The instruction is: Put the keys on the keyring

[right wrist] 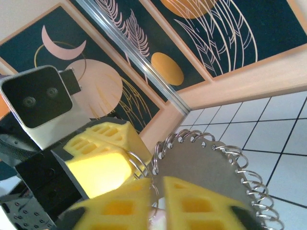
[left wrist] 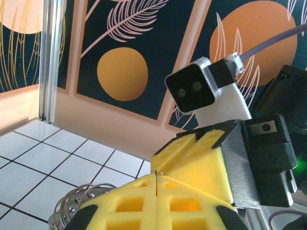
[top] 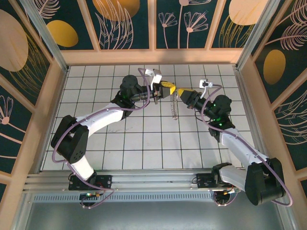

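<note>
From above, I am holding my left fingers [top: 162, 90] and my right fingers [top: 183, 94] tip to tip over the far part of the table [top: 120, 148]. The keyring [top: 172, 108] is dangling below where they meet as a pale coil.

Through the left wrist, my left fingers [left wrist: 144, 201] are pressing fully closed. Only a thin seam is showing, and I cannot tell what is pinched in it. The coil is bulging out just beneath them on the left, and the right arm's yellow pad is sitting just beyond the tips.

Through the right wrist, my right fingers [right wrist: 201, 203] are standing slightly parted, with the loop's wire running into the gap. I cannot make out the keys here.

To do this well, I am thinking small. The left side should be holding steady while the right side is easing in slowly, lined up with the wire's free turn. A twist or a tug could spring the coil out of line.
</note>
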Controlling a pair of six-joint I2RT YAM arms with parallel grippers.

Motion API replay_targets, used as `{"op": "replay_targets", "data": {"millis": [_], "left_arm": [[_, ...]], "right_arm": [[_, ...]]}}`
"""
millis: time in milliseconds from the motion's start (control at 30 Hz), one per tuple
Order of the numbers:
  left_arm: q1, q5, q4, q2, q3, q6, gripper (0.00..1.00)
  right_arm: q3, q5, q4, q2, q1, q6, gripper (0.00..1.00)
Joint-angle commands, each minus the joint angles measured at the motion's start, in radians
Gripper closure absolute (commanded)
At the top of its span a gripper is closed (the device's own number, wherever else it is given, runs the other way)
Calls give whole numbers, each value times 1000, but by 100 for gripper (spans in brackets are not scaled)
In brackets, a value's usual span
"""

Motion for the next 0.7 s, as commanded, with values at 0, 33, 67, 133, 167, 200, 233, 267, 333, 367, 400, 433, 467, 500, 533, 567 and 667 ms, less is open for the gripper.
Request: {"op": "replay_targets", "data": {"millis": [0, 33, 67, 133, 167, 200, 233, 267, 333, 367, 400, 433, 467, 500, 533, 567, 667], "left_arm": [[-4, 10, 102, -41, 0, -17, 100], [-4, 8, 104, -41, -1, -18, 100], [-5, 7, 109, -41, -4, -20, 100], [-5, 4, 114, -41, -7, -22, 100], [-5, 3, 122, -39, -9, -26, 100], [-4, 3, 129, -39, -11, -30, 100], [-5, 2, 138, -40, -14, -34, 100], [-4, 3, 144, -39, -15, -38, 100], [-3, 6, 153, -37, -15, -44, 100], [-3, 10, 161, -35, -16, -49, 100], [-2, 14, 176, -33, -17, -60, 100], [-1, 15, 190, -29, -19, -75, 100], [1, 18, 203, -26, -21, -89, 100], [2, 22, 229, -22, -25, -109, 100], [6, 26, 260, -16, -30, -135, 100], [7, 28, 281, -10, -32, -154, 100], [10, 38, 345, 8, -35, -212, 100]], "right_arm": [[-20, -11, 17, -45, -29, 1, 58], [-22, -8, 12, -64, -49, 1, 54], [-28, -9, 14, -84, -66, 1, 52], [-32, -5, 10, -110, -95, 2, 50], [-31, -8, 13, -118, -106, 2, 50], [-32, -8, 25, -124, -112, 2, 49], [-33, -6, 42, -125, -119, 5, 49], [-33, -10, 63, -122, -120, 4, 49], [-35, -15, 125, -105, -121, 9, 48], [-38, -24, 165, -92, -120, 13, 47], [-42, -35, 213, -75, -121, 19, 45], [-45, -45, 261, -57, -121, 32, 44], [-47, -51, 300, -38, -120, 43, 42], [-49, -61, 344, -16, -120, 55, 41], [-51, -69, 386, 4, -120, 72, 40], [-52, -77, 423, 25, -118, 83, 40], [-56, -86, 515, 73, -104, 112, 40]]}}
